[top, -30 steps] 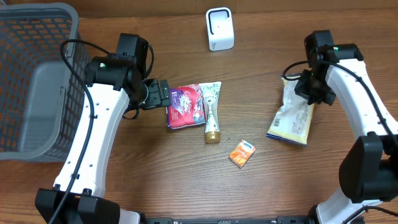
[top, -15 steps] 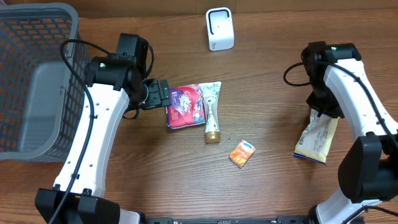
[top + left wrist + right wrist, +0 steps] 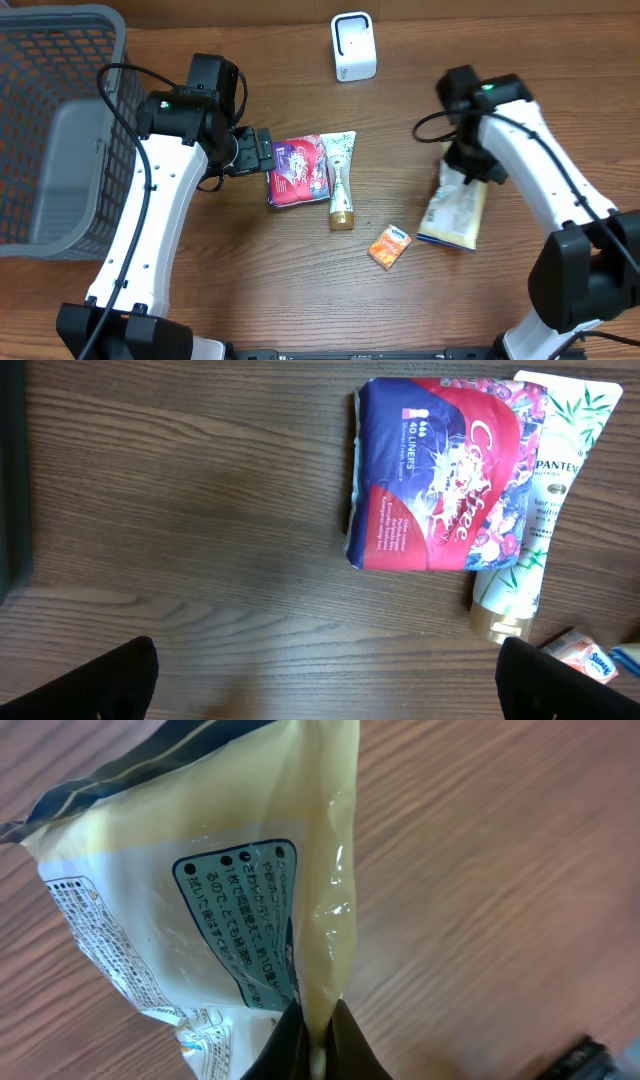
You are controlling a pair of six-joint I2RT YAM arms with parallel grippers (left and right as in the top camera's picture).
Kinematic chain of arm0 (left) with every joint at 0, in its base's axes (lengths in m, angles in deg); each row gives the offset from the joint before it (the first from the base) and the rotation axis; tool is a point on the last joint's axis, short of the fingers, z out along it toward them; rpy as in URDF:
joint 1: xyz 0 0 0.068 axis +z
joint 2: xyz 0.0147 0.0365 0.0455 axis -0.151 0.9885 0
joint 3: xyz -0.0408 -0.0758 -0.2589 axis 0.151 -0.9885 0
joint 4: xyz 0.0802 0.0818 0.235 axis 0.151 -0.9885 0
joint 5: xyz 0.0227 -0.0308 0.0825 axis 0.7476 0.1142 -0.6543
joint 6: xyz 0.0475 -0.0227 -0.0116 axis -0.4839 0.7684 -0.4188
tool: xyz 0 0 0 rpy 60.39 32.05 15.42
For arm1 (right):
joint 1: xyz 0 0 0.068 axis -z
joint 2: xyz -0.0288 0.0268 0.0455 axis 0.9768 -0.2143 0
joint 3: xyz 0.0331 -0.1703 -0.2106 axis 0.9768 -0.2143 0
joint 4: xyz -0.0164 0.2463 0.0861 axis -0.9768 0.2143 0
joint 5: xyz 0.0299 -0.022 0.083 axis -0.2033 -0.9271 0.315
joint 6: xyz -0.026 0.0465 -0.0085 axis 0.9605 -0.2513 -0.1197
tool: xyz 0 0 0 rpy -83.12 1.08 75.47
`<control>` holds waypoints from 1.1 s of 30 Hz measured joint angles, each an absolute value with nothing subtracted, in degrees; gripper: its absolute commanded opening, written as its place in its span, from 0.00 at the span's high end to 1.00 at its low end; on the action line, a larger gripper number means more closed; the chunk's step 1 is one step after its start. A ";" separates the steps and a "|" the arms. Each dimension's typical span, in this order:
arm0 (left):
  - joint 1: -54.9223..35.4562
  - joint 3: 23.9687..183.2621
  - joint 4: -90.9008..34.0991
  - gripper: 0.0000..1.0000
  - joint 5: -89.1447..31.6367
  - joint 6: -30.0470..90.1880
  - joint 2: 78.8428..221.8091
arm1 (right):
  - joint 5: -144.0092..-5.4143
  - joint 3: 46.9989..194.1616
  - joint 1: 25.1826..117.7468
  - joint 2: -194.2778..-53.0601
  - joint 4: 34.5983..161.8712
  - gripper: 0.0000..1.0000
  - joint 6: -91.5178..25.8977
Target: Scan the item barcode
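Observation:
My right gripper [image 3: 468, 172] is shut on the edge of a pale yellow pouch [image 3: 452, 212], which hangs tilted over the table right of centre. In the right wrist view the pouch [image 3: 200, 890] shows its printed back label, its seam pinched in my right gripper [image 3: 318, 1042]. The white barcode scanner [image 3: 353, 46] stands at the back centre. My left gripper [image 3: 262, 152] is open just left of a red and blue pack [image 3: 298, 170]. In the left wrist view that gripper [image 3: 335, 690] has only bare wood between its fingers, and the pack [image 3: 440, 475] lies ahead.
A white-green tube [image 3: 340, 178] lies beside the pack, and a small orange box [image 3: 390, 246] sits in front of it, close to the pouch's lower end. A grey mesh basket [image 3: 60, 15] fills the left side.
The right arm has carried the pouch from the far right side leftwards toward the table's middle, near the orange box. The left arm has not moved.

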State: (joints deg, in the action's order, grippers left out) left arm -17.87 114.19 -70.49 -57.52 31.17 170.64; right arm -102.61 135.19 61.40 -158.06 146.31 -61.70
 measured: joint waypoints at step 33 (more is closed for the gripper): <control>-17.87 114.19 -70.49 0.00 -57.54 31.17 170.64 | -71.62 138.64 53.49 -158.06 133.02 0.54 -52.18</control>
State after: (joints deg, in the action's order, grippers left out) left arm -17.87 114.19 -70.49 -57.54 31.17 170.64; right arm -71.62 138.64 53.49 -158.06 133.02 -52.18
